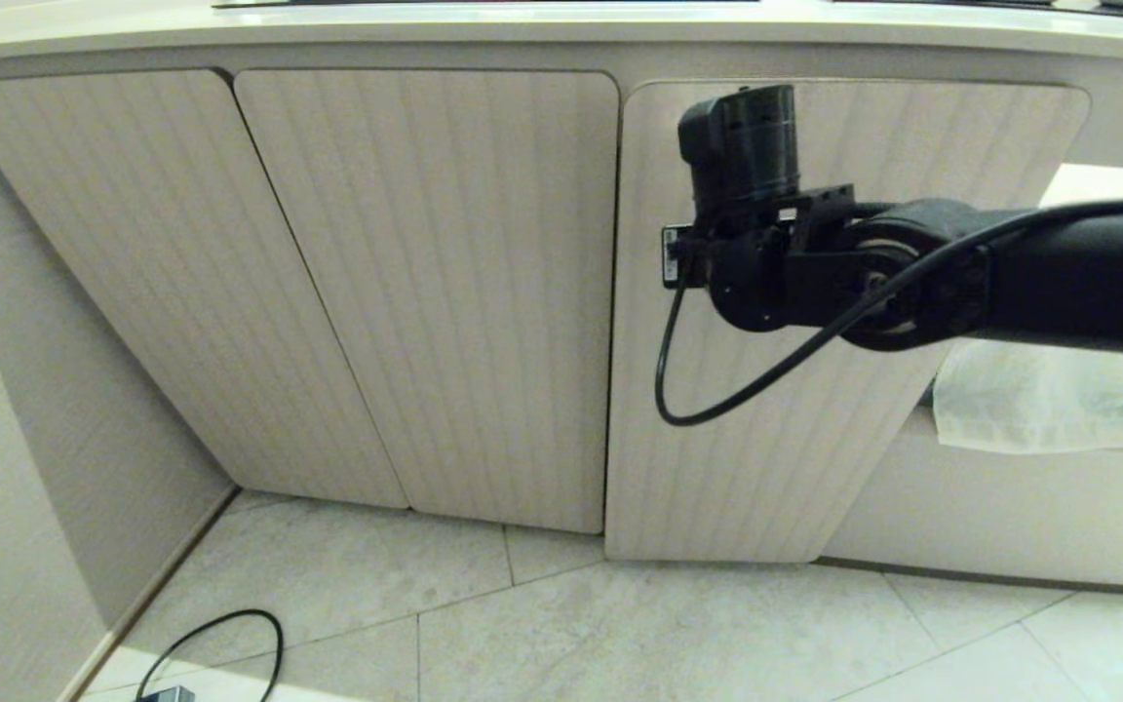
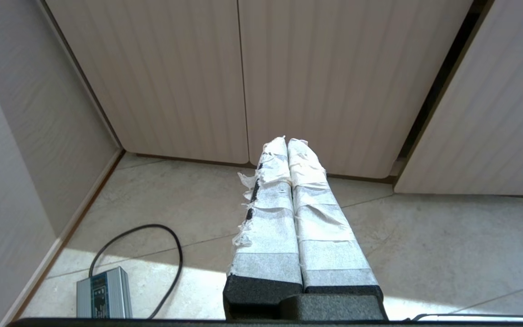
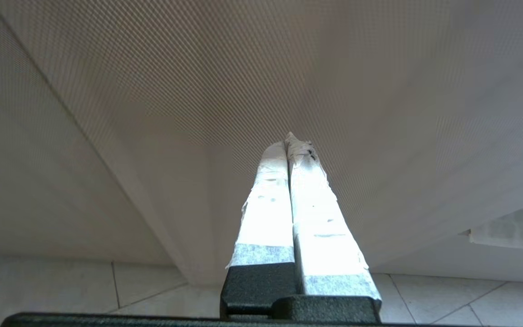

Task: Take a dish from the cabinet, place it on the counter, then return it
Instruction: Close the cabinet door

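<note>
- Head view: the dish can't be seen anywhere; I can't tell where it is.
- The cabinet (image 1: 425, 292) has three ribbed beige doors in a row.
- The two left doors look flat and shut. The right door (image 1: 776, 468) sticks out a bit at the bottom, so it may be a little open, but that is hard to be sure of.
- A small black label (image 1: 671, 255) sits on the right wrist, partly hidden by the arm.
- The counter (image 1: 561, 24) runs along the top, just above the doors.
- The right arm (image 1: 1010, 273) reaches in from the right, in front of the right door, with a black cable (image 1: 717, 390) hanging in a loop under it.
- The right gripper (image 3: 288, 141) has its two taped fingers (image 3: 266, 204) pressed together. It holds nothing. Its tip is very near the ribbed door.
- The left gripper (image 2: 287, 141) is also pressed shut and empty. It hangs low over the tile floor (image 2: 425, 250), pointing at the doors.
- On the floor by the wall lies a small grey box (image 2: 104, 293) with a black cord (image 2: 170, 245) curling from it.
- A see-through plastic sheet (image 1: 1059, 400) hangs to the right of the cabinet.
</note>
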